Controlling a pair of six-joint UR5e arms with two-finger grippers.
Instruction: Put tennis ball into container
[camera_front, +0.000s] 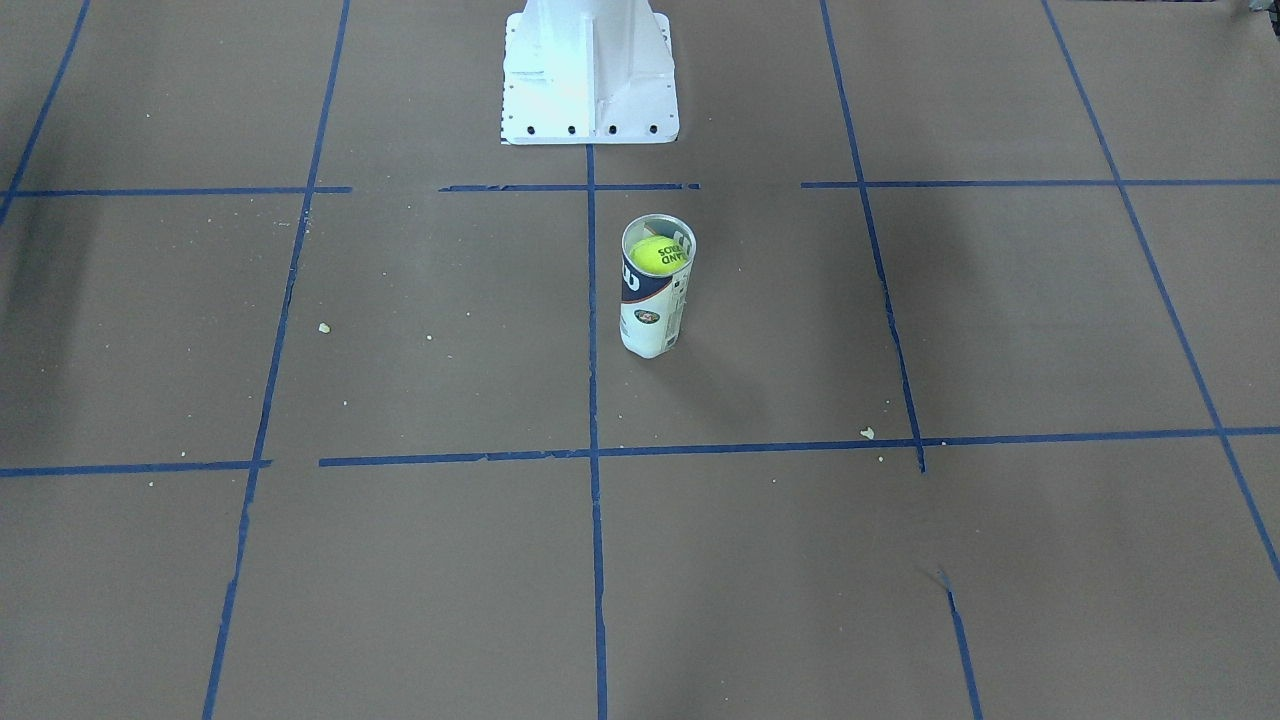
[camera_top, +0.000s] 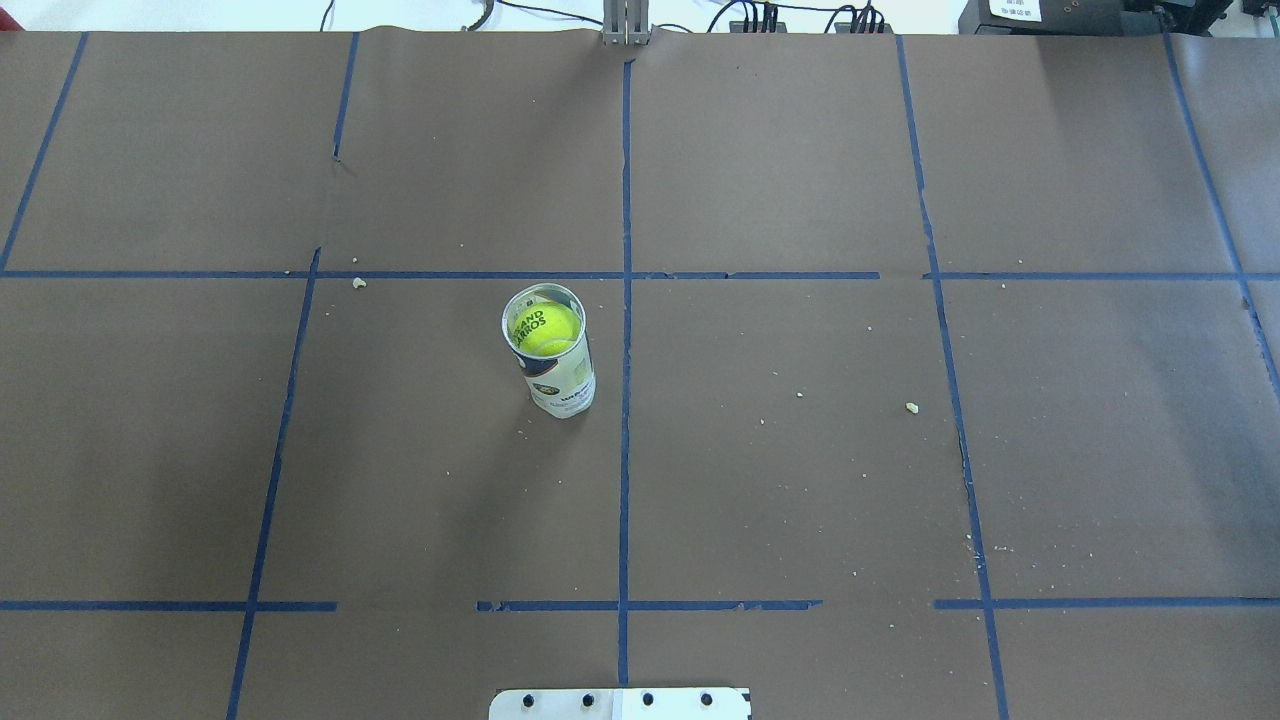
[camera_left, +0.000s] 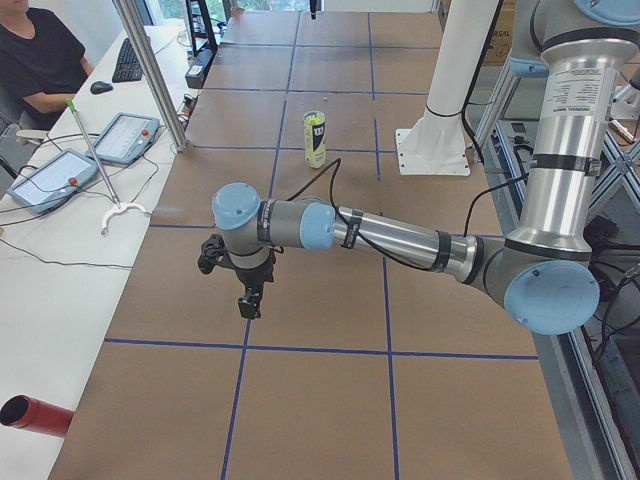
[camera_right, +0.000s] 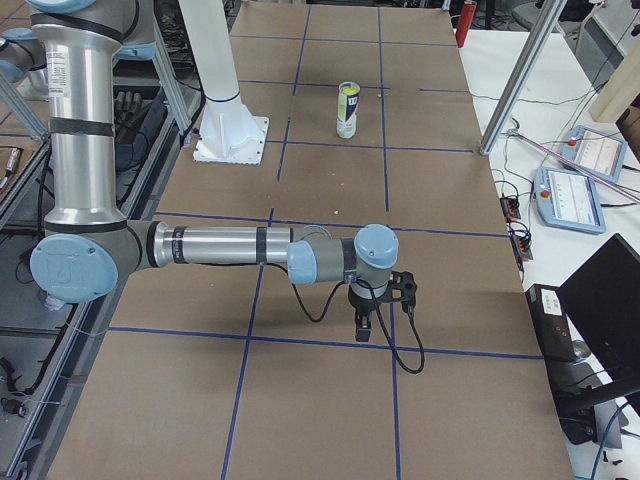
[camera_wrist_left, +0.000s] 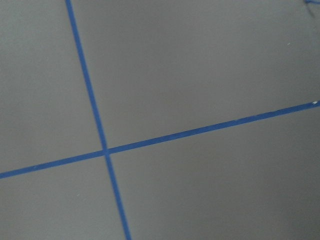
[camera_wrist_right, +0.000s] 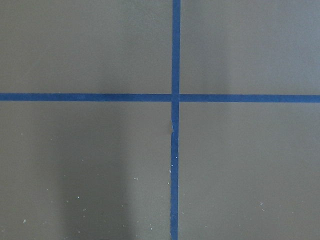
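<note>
The clear container (camera_front: 652, 312) stands upright near the table's middle, its navy-and-white label facing out. The yellow-green tennis ball (camera_front: 658, 255) sits inside it at the open top, black lettering up. From above, the tennis ball (camera_top: 545, 328) fills the container (camera_top: 565, 385) mouth. Both arms are far from it. My left gripper (camera_left: 249, 303) hangs over the table end in the left side view, and my right gripper (camera_right: 364, 328) hangs over the other end in the right side view. Whether either is open or shut I cannot tell. Both wrist views show only brown table and blue tape.
The white post is bolted just behind the container. Blue tape lines grid the brown table, with small crumbs (camera_top: 911, 407) scattered. A seated operator (camera_left: 40, 55), teach pendants (camera_left: 128, 137) and a red cylinder (camera_left: 35, 415) lie beyond the table edge.
</note>
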